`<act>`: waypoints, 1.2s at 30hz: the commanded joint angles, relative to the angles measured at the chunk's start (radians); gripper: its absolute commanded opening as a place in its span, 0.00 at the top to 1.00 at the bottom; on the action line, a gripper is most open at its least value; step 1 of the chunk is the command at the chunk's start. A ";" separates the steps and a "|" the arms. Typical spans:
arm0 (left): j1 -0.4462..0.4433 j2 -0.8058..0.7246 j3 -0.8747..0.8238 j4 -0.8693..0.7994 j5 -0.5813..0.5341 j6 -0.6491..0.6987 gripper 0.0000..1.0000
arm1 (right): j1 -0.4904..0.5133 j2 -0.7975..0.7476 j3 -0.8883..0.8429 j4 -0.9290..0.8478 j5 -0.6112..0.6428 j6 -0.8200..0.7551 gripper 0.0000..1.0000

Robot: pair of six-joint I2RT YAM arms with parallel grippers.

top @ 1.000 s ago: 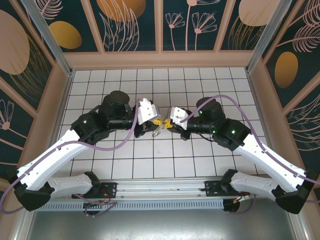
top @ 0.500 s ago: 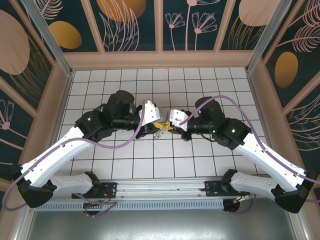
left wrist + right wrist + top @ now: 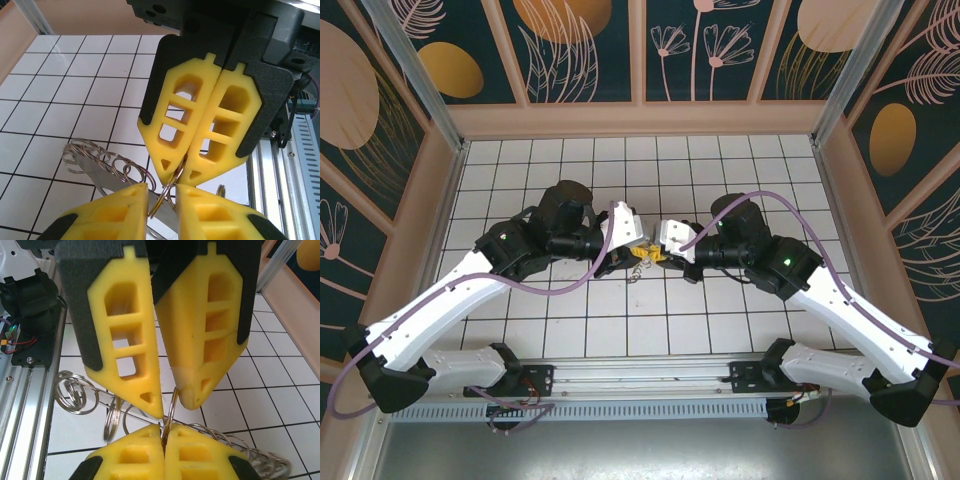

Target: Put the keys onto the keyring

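Compared with a second ago, the left arm has swung slightly toward the centre, bringing the left gripper point(image 3: 640, 247) closer to the right gripper point(image 3: 658, 256). Their yellow tips now nearly touch above the white tiled table point(image 3: 720, 160). The right gripper sits in much the same spot, its fingers pressed together and pinching the thin brassy-silver wire keyring point(image 3: 172, 405) at their tips. The left gripper's fingers stand a little apart, facing the right gripper's, and the keyring runs edge-on through the gap between them. Just beside both grippers hangs a chain of linked silvery wire rings point(image 3: 107, 162). A flat silvery metal strip point(image 3: 107, 182) lies against the chain; whether it is a key is unclear. The crowded yellow fingers hide the rest of the keyring.
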 commanded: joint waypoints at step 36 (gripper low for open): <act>-0.005 -0.134 -0.208 0.467 0.125 -0.222 1.00 | 0.006 -0.175 -0.202 0.282 0.055 0.162 0.94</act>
